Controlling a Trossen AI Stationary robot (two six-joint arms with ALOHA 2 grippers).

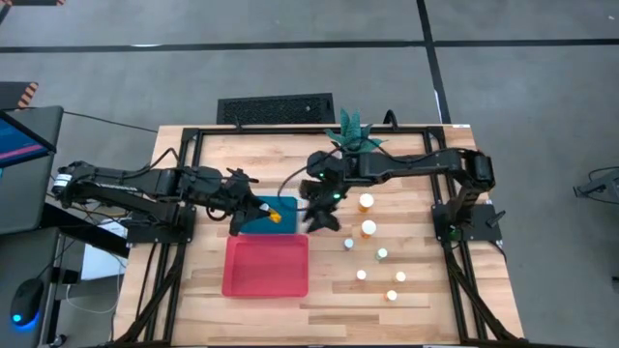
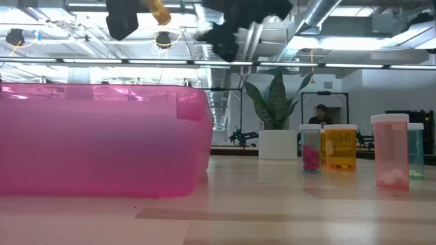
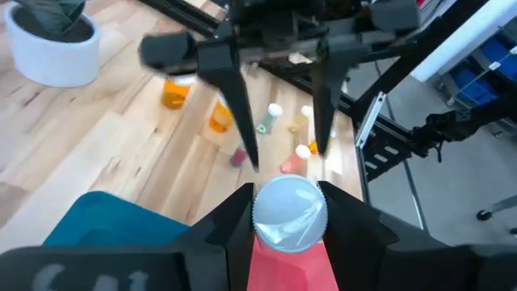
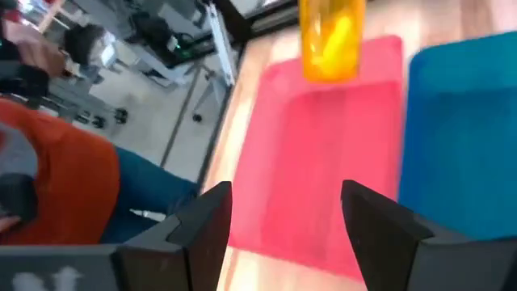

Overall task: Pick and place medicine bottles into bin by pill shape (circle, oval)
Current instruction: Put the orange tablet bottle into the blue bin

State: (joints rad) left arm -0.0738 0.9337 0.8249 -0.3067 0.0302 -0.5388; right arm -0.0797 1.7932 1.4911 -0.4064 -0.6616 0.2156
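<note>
Above the far edge of the teal plastic bin, the left gripper is clenched on a small amber-orange medicine bottle with a white cap, carrying it cap toward its own wrist camera, where the round cap is sitting snug between the two dark fingers. Holding it aloft over the bins, rather than low, looks meant to let the bottle drop cleanly into whichever bin matches its pill shape; which shape it contains cannot be told. The right gripper is hanging just beside it, fingers spread and grasping nothing, facing the bottle across the bins, probably after a handover or in readiness for one.

The pink translucent plastic bin is lying nearer the bench's front, touching or almost touching the teal one. The remaining small white-capped medicine bottles are standing upright in a loose scatter on the right half of the bench, well apart from the bins, so either arm can be reaching them one at a time.

The light butcher-block wooden bench is sitting in a black metal frame on a grey floor. A white pot with a green spiky plant is standing at the bench's back edge. Beyond it, an open workshop with ceiling ducts is showing, and a person in an orange top is sitting beside the rig.
</note>
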